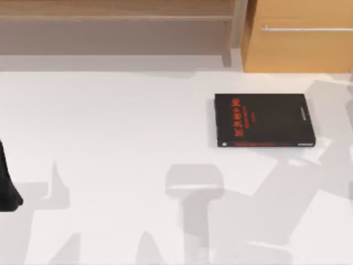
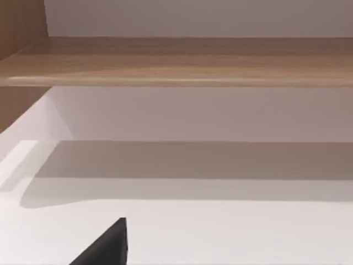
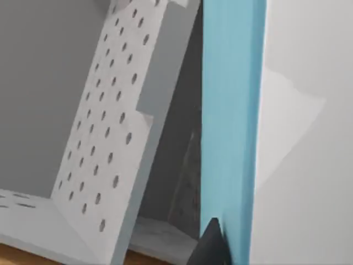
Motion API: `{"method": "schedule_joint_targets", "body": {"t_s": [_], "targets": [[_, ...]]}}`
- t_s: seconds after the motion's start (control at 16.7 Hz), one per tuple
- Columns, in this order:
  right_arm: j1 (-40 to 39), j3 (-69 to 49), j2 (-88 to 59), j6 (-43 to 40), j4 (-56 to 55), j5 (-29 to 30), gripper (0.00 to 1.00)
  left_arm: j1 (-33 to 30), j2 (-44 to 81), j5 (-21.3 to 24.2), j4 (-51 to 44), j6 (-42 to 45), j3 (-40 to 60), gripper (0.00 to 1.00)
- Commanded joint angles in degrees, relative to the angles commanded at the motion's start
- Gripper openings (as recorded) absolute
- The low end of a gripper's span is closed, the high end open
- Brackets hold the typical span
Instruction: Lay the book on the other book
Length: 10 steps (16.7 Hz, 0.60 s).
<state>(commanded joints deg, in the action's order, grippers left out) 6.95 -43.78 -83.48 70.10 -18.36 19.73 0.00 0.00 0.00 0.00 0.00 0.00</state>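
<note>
At the top view's left edge, a dark part of the left arm (image 1: 7,187) was seen low beside the bare white table (image 1: 110,138), apparently parked; in the left wrist view a black finger tip (image 2: 107,245) was seen over the table, facing a wooden shelf (image 2: 176,61), and whether that gripper's jaws were open or closed could not be told. Further right, the black book (image 1: 263,120) with red lettering was laid flat on the table near the back, in front of a wooden cabinet (image 1: 298,38), with nothing on top of it. The teal book (image 3: 231,127) was seen in the right wrist view, close against the camera, its cover running as a long upright band with a perforated white panel (image 3: 116,121) behind it. A dark finger tip (image 3: 212,248) of the right gripper was seen touching the cover's lower end, so the book was judged to be held, though the jaw opening could not be made out. The carrying step was judged to be in hand, with 1 book placed and 1 in transit. The next move was judged to call for the teal book to be brought over the black book, turned flat, lined up and lowered.
</note>
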Motion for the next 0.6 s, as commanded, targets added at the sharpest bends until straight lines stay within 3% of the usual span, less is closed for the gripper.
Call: {"method": "schedule_joint_targets", "body": {"t_s": [0.3, 0.6], "targets": [[-18.4, 2.5, -7.1, 20.1, -1.8, 6.8, 0.0, 0.0, 0.0, 0.0, 0.0, 0.0, 0.0, 1.0], [-33.9, 2.1, -15.2, 34.8, -4.2, 11.0, 0.0, 0.0, 0.0, 0.0, 0.0, 0.0, 0.0, 1.0]]}}
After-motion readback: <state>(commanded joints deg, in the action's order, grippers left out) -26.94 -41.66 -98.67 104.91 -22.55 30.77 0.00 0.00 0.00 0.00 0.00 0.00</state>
